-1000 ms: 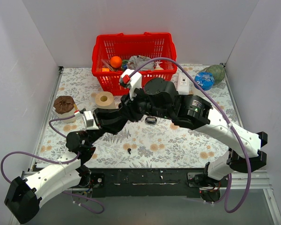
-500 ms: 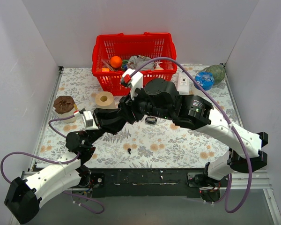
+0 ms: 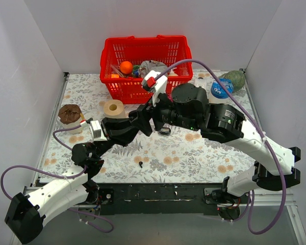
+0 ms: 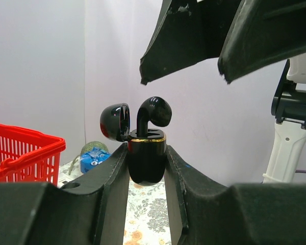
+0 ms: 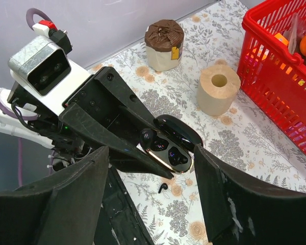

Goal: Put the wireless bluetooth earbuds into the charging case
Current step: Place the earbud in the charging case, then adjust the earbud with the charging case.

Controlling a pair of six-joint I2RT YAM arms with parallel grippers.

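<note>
The charging case [image 4: 147, 153] is up in the air over the middle of the table [image 3: 194, 153], pinched upright between the pressed-in fingers of the left gripper [image 4: 147, 171]. Its lid [image 4: 115, 121] is swung open to one side. One earbud [image 4: 154, 113] stands in it, stem down in its well and head still above the gold rim. It looks lodged rather than fully seated.

What has just changed is the right gripper [image 4: 182, 74]. Over the last second its jaws have spread wide and let go of that bud, and the arm has drawn off to the right. It now hangs just above the case with nothing between its fingers. By my reading, the first insertion is delivered, though the bud may want a nudge down before the lid can close.

The second earbud [image 3: 141, 164] lies on the table close to the front edge, left of the middle and well apart from the case. The right gripper is free to fetch it, so the task seems roughly half done. The red basket [image 3: 143, 61] stands at the back edge, out of the way.
</note>
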